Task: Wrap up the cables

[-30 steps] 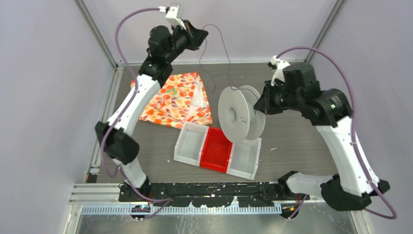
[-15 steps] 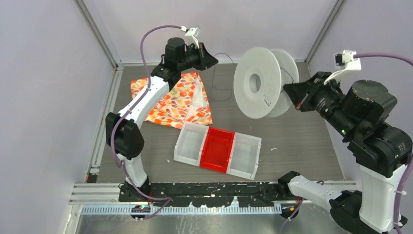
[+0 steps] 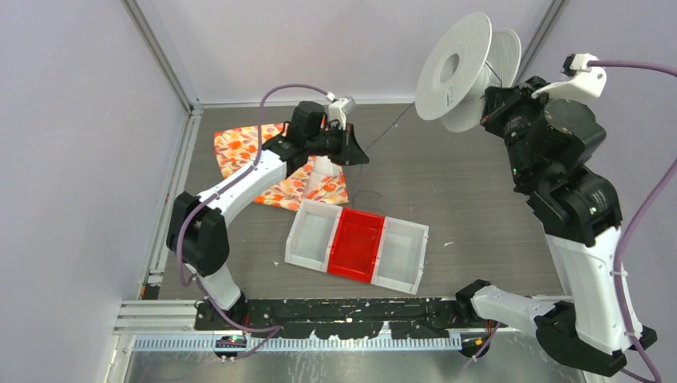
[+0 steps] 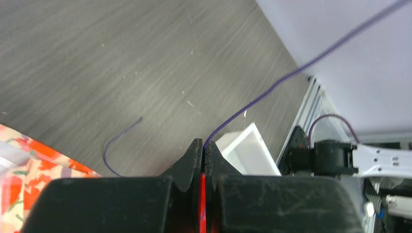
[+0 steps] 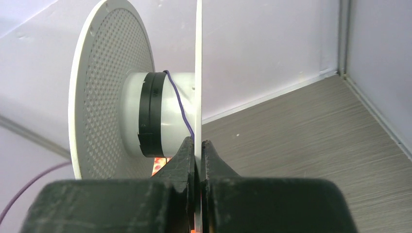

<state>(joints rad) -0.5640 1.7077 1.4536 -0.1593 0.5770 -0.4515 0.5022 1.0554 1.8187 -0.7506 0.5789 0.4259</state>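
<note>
A grey, wood-grained table (image 3: 479, 199) is seen, walled in on three sides. At about ten o'clock from its centre, an orange cloth (image 3: 239, 148) printed with leaves is spread flat, partly covered from view. At about six o'clock, just beside the cloth's near corner, a three-compartment tray (image 3: 313, 235) is set slightly askew, its middle compartment red and its outer two white. A loose curved end of the cables (image 4: 116, 148) is laid on the bare surface near the cloth.

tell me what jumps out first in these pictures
A large white plastic spool is held high at the far right corner, its flange pinched by the right gripper. A hair-thin dark purple wire runs nearly straight from it to the shut left gripper, by an orange leaf-print cloth.
</note>
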